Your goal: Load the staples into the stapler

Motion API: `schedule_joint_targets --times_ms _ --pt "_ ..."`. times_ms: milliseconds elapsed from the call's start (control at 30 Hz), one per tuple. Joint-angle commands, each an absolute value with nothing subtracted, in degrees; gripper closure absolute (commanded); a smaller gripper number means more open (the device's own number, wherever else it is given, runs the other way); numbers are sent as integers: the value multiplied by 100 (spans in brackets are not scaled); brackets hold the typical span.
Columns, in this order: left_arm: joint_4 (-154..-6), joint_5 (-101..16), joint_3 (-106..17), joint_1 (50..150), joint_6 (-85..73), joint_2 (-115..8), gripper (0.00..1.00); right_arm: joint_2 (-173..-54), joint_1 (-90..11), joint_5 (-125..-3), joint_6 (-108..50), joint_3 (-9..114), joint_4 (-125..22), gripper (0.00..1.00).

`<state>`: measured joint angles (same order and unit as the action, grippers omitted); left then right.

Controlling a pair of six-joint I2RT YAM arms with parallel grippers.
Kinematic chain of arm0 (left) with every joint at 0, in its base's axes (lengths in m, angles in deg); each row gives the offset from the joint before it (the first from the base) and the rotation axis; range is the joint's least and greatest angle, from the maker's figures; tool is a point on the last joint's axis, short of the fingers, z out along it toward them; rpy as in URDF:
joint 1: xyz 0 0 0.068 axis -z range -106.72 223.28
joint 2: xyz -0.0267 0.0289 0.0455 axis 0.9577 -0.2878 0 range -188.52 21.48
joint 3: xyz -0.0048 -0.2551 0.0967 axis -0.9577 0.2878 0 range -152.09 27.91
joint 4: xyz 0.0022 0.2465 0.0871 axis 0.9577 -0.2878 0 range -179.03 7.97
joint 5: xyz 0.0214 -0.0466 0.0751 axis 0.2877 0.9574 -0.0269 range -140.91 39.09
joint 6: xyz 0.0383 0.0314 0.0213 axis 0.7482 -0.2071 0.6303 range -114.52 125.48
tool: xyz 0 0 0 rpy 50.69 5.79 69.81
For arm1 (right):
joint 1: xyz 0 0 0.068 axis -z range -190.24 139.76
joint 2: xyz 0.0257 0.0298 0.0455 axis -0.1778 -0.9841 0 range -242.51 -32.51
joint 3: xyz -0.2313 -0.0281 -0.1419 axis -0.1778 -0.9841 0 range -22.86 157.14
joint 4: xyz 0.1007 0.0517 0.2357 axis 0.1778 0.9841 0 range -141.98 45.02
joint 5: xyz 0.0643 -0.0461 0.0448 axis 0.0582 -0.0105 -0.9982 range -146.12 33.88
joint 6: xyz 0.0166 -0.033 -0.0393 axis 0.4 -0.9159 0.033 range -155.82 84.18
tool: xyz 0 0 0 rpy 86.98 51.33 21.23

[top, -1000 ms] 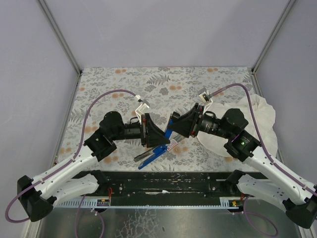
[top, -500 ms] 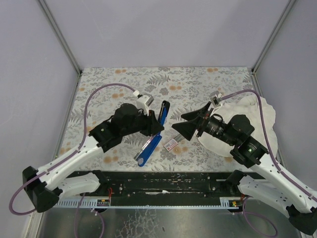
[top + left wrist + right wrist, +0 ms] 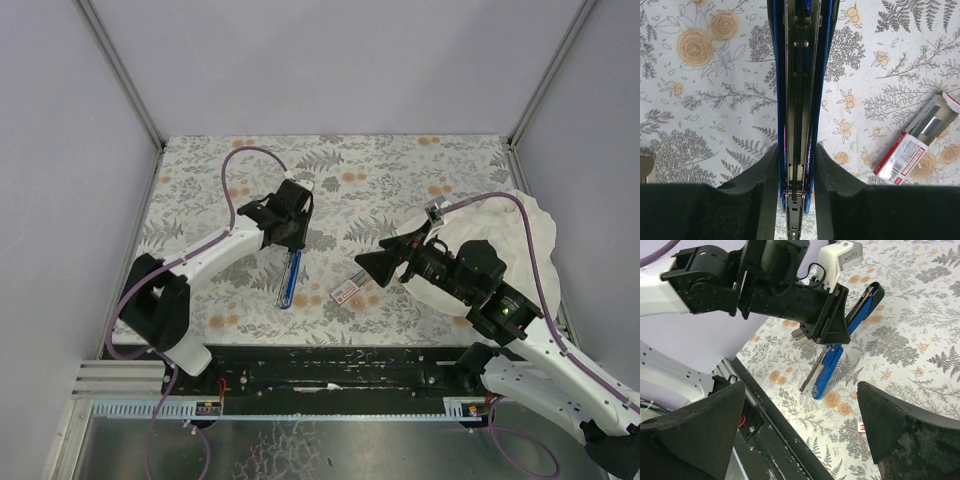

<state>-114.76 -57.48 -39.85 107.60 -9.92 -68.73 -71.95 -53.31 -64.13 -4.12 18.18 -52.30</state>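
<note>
Floral table: stapler clamped inside left claw.

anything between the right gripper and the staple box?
No, just bare floral tabletop between right gripper and staple box; clearest in the top view.

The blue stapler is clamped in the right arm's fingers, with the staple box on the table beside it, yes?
No: the left arm's fingers clamp the blue stapler, per the left wrist view. The staple box does lie beside it.
</note>
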Motion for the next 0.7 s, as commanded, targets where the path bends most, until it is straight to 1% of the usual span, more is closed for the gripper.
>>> schedule_joint_targets --times_ms 0,333,533,567,600,633,667 --pt "-11376 -5827 -4629 10694 -524 -7305 100 -7066 -5330 -6130 -581 1806 -5217 1" --pt "-11375 -5716 -5714 10482 -51 -9175 100 -7145 -5331 -6069 -585 1670 -5233 1" --pt "-11376 -5761 -6277 10483 63 -9859 100 -7158 -5328 -6060 -565 1582 -5225 1" --pt "-11374 -5760 -6326 10478 90 -9931 98 -7169 -5329 -6059 -547 1567 -5231 1" --pt "-11371 -5759 -6365 10482 103 -10002 92 -7179 -5330 -6068 -541 1550 -5235 0" --pt "-11380 -5726 -6400 10475 126 -10059 86 -7182 -5331 -6078 -521 1534 -5250 1" --pt "-11401 -5710 -6428 10474 141 -10102 75 -7182 -5330 -6090 -501 1517 -5257 1"
